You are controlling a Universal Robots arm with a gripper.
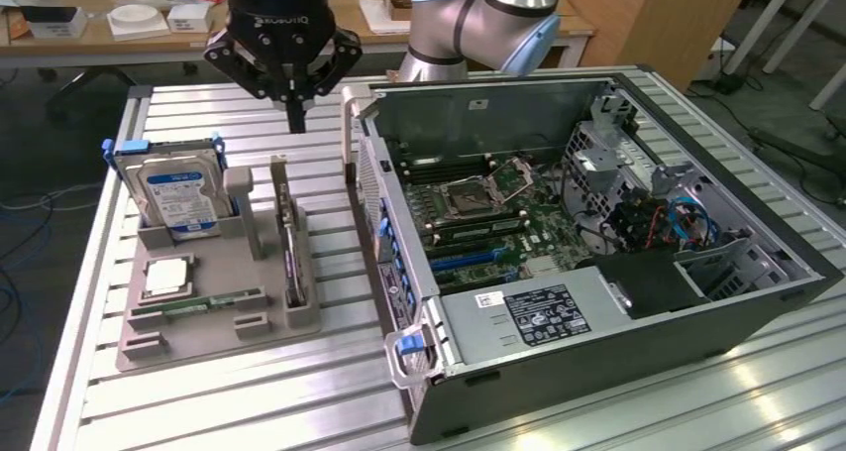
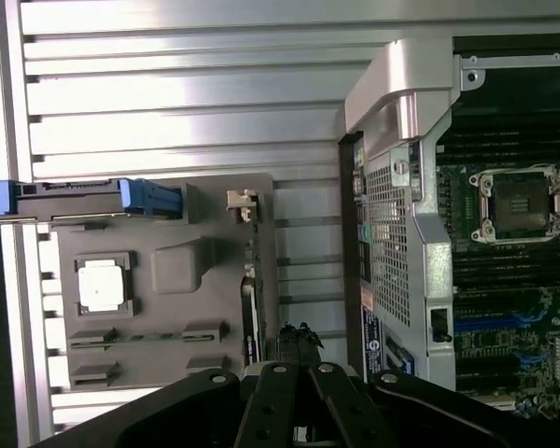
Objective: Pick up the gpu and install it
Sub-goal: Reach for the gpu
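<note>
The gpu point(image 1: 292, 248) is standing on edge in a gray holder point(image 1: 245, 268). The gripper point(image 1: 296, 122) is hovering above it, closed and holding nothing.

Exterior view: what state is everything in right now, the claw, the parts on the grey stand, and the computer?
gripper, shut, empty, hanging above the gpu.
gpu, standing on edge in the grey holder, untouched.
hard drive, upright in the holder.
processor chip, lying flat in the holder.
computer case, side open, motherboard exposed.
</note>
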